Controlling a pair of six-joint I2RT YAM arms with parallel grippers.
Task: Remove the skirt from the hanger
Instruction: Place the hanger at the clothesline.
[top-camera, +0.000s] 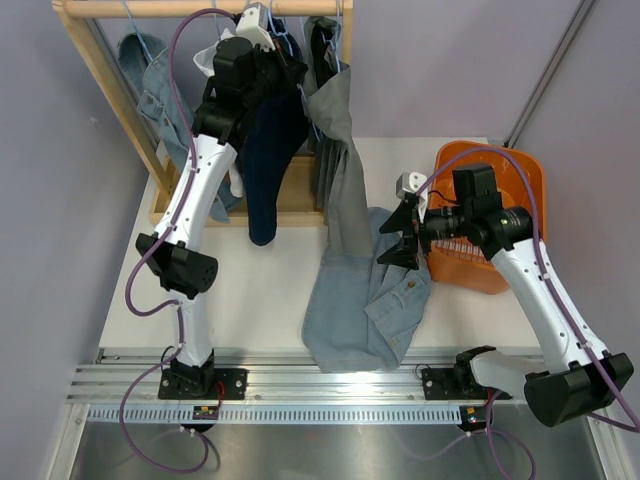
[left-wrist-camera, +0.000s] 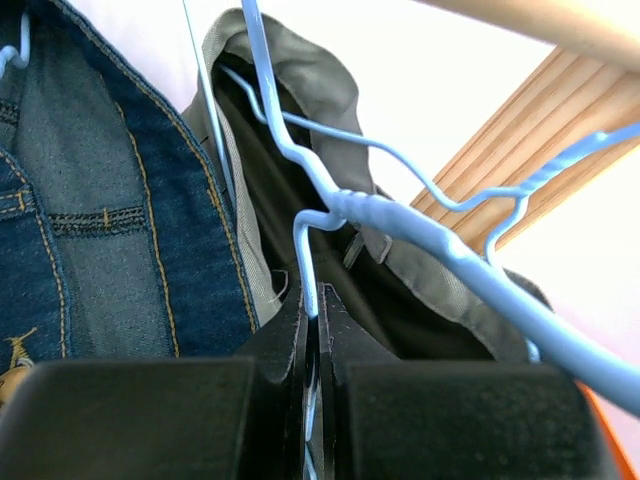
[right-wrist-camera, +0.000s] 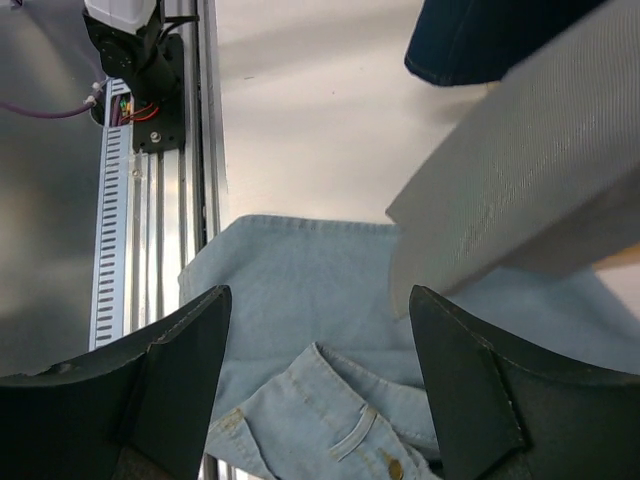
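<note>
left gripper (left-wrist-camera: 318, 305) is up at the rack (top-camera: 150, 8), and on my left wrist feed its fingers are pressed together on a thin strand of the blue wire hanger (left-wrist-camera: 440, 245), with no gap between them beyond the wire. the skirt (top-camera: 340, 150), the gray piece as i read it, is still on that hanger: its waistband, with a dark lining, hangs from the wire right behind the fingers. from there it drops off the rack in a long strip and its lower end hangs in the air, over a light denim garment (top-camera: 360, 310) spread flat near the rail (top-camera: 330, 380).

a navy garment (top-camera: 265, 180) hangs just left of the skirt, under my left arm. blue jeans (left-wrist-camera: 90, 200) fill the left side of the left wrist feed, beside the waistband.

right gripper (top-camera: 400, 235) hangs well above the table with its jaws wide apart and nothing between them. it sits just right of the skirt's lower part, between it and the orange basket (top-camera: 530, 170). on the right wrist feed the gray cloth crosses the upper right, and the denim lies below the spread fingers (right-wrist-camera: 180, 370).
</note>
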